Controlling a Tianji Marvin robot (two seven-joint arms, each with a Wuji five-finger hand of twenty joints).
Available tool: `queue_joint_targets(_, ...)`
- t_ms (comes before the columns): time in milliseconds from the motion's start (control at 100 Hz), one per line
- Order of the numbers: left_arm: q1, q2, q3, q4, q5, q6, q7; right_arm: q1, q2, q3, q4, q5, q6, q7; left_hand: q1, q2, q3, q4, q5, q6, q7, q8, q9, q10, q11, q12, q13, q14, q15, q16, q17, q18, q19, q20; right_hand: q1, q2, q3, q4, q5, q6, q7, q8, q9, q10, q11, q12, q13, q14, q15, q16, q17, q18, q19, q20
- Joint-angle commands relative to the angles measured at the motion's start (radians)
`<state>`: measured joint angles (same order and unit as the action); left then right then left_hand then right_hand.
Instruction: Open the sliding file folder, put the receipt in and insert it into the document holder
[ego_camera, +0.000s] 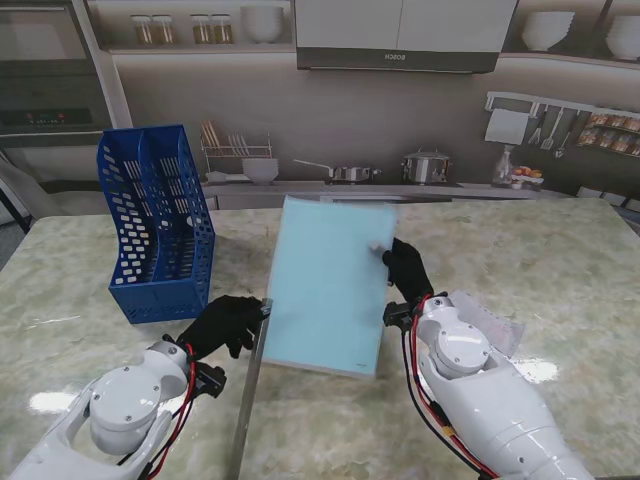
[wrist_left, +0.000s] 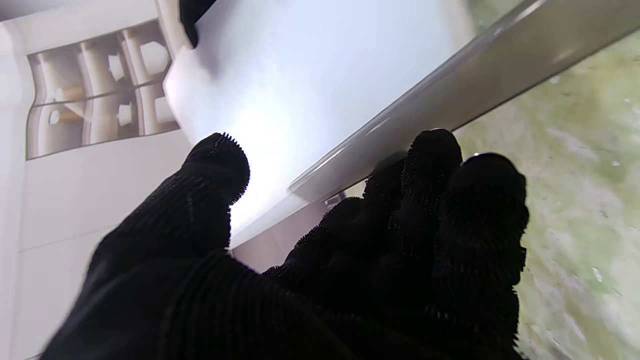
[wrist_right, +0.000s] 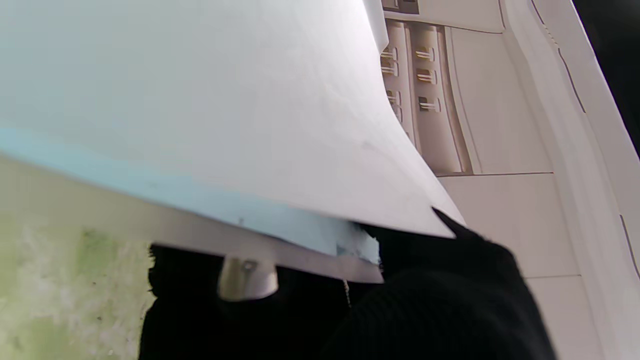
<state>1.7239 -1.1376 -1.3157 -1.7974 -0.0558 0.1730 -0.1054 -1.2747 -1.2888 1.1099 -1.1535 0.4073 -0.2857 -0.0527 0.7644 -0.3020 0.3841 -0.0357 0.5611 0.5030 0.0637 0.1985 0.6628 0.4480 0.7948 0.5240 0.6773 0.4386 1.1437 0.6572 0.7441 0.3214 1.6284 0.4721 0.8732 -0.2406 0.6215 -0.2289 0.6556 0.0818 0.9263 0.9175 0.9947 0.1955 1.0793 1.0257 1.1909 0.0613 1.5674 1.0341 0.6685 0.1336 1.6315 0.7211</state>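
Both white arms rise from the near corners of the stand's view, each ending in a black-gloved hand on a pale blue file folder (ego_camera: 332, 285) that is held tilted up off the marbled table (ego_camera: 560, 260), near its middle. The folder looks like a thin, light plastic sheet; in the right wrist view its cover bows in a curve, so it would likely flex and sag unless supported along an edge. To the left and farther away, well apart from the folder, stands the blue mesh document holder (ego_camera: 155, 225), upright with its open slots facing up. Along the folder's left edge runs the grey slide bar (ego_camera: 250, 385), long, narrow and stiff-looking, its near end reaching toward the camera; smooth plastic of that kind probably slips under cloth fingertips and is best pinched near its end. The left hand (ego_camera: 222, 325) has its fingers curled around the bar with the thumb (wrist_left: 217, 165) apart on the folder side. The right hand (ego_camera: 408, 268) pinches the folder's right edge, thumb over the cover, fingers hidden behind. Beside the right wrist lies a crumpled white sheet (ego_camera: 495, 325), seemingly the receipt, flimsy and easily creased, not yet in the folder.
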Motion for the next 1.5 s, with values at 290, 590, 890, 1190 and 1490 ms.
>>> queue_joint_targets(290,-0.033,-0.040,0.072,0.011,0.016,-0.055,0.132,0.033,-0.016,-0.049,0.098,-0.008,0.060,0.063,-0.013,-0.017,0.049,-0.039,0.137,-0.098,0.044,0.050,0.019,-0.102,-0.174,-0.089,-0.129,0.126,-0.146,-0.049,-0.171,-0.079,-0.105,0.134,0.067,0.056,0.138,0.039,0.033,-0.177,0.063,0.004,0.019,0.059,0.021,0.012,0.031,0.010,0.022,0.009,0.007,-0.059,0.083,-0.022)
queue_joint_targets(590,-0.078,-0.050,0.098,0.047,-0.028,0.018,0.126,0.064,-0.029,-0.064,0.161,-0.010,0.088,0.080,0.004,-0.016,0.055,-0.039,0.163,-0.045,0.048,0.055,0.043,-0.048,-0.175,-0.091,-0.113,0.126,-0.140,-0.048,-0.144,-0.099,-0.118,0.141,0.066,0.052,0.146,0.037,0.033,-0.173,0.069,0.001,0.019,0.065,0.026,0.010,0.033,0.013,0.026,0.006,0.009,-0.054,0.090,-0.027)
queue_joint_targets(890,-0.125,-0.066,0.126,0.115,-0.049,0.105,0.144,0.060,-0.026,-0.058,0.152,-0.027,0.110,0.068,0.030,-0.012,0.056,-0.035,0.185,-0.008,0.045,0.047,0.047,-0.007,-0.183,-0.096,-0.112,0.137,-0.139,-0.047,-0.128,-0.102,-0.123,0.133,0.066,0.049,0.154,0.036,0.035,-0.169,0.073,-0.003,0.021,0.069,0.029,0.008,0.038,0.014,0.030,0.001,0.014,-0.049,0.096,-0.033)
queue_joint_targets(1190,-0.195,-0.088,0.165,0.212,-0.073,0.177,0.169,0.047,-0.022,-0.052,0.111,-0.055,0.177,0.034,0.033,-0.012,0.060,-0.033,0.194,-0.006,0.047,0.041,0.052,-0.011,-0.174,-0.092,-0.103,0.130,-0.133,-0.046,-0.110,-0.112,-0.130,0.122,0.066,0.027,0.187,0.030,0.042,-0.130,0.077,-0.020,0.032,0.101,0.045,0.006,0.058,0.035,0.061,-0.007,0.030,-0.038,0.127,-0.034)
queue_joint_targets(1490,-0.229,-0.095,0.184,0.264,-0.096,0.214,0.156,0.035,-0.022,-0.042,0.076,-0.050,0.238,0.014,0.025,0.002,0.051,-0.034,0.175,-0.013,0.040,0.036,0.024,-0.008,-0.177,-0.091,-0.126,0.135,-0.137,-0.046,-0.122,-0.109,-0.134,0.113,0.067,0.021,0.203,0.025,0.041,-0.107,0.078,-0.026,0.033,0.112,0.053,0.004,0.066,0.038,0.072,-0.018,0.040,-0.029,0.134,-0.035)
